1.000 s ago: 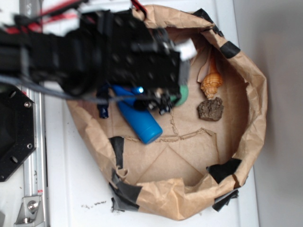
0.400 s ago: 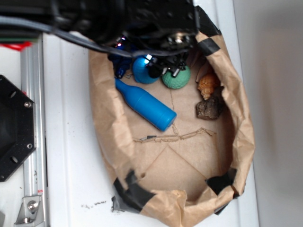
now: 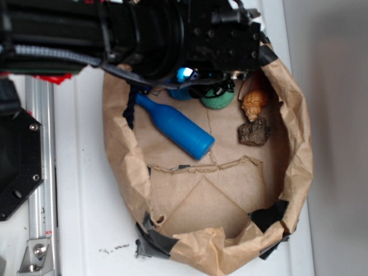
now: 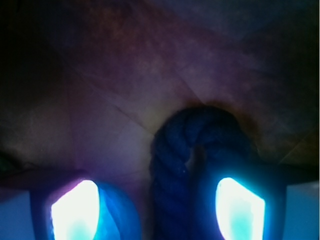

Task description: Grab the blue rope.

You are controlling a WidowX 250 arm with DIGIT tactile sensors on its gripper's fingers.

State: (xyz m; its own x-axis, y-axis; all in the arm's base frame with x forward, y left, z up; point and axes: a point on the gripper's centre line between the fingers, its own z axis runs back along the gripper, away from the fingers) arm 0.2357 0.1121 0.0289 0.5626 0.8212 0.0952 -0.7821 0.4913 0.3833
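In the wrist view the blue rope [image 4: 192, 165] is a thick dark navy twisted strand folded into a loop on brown paper. It lies between my gripper's [image 4: 157, 212] two glowing fingers, nearer the right finger [image 4: 240, 207] than the left one [image 4: 75, 210]. The jaws stand wide apart and neither pad presses the rope. In the exterior view the gripper [image 3: 198, 83] hangs low at the back of the paper bag [image 3: 123, 161], under the black arm. One dark length of rope [image 3: 131, 108] shows along the bag's left wall; the remainder is hidden under the arm.
A bright blue plastic bottle [image 3: 175, 127] lies diagonally just in front of the gripper. A teal ball [image 3: 218, 100] sits partly under the arm. An orange shell [image 3: 254, 102] and a brown rock [image 3: 255, 131] lie at the right. The bag's crumpled walls ring everything.
The arm moved from over the bag's left-centre to its back edge, then dropped a little. The bag's walls shifted shape and the bottle now lies uncovered.
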